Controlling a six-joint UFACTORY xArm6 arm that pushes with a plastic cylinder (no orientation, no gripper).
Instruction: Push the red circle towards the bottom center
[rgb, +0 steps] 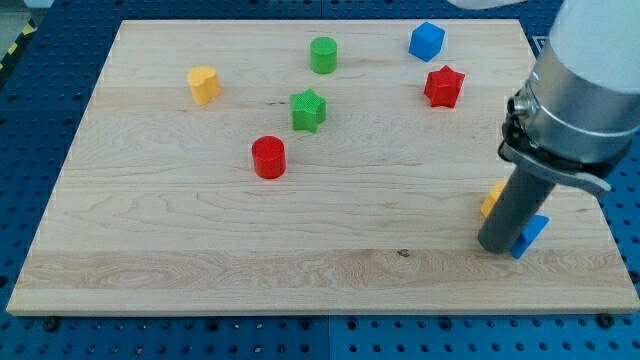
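The arm carries no claw, only a dark rod, so nothing is held. My tip (497, 246) rests on the desk (200, 260) near the view's right edge, low down. Just beside it, on its right, a blue block (531, 234) pokes out from behind the rod; on its left an orange block (491, 199) shows as a sliver, mostly hidden, shape unclear.

The red circle (268, 157) lies well apart from the tip, far toward the view's left and higher, about mid-board. A green star (308, 110) sits near it, up and to the right. Further up: a green circle (323, 54), blue cube (426, 41), red star (444, 86). A yellow heart (203, 84) sits at upper left.
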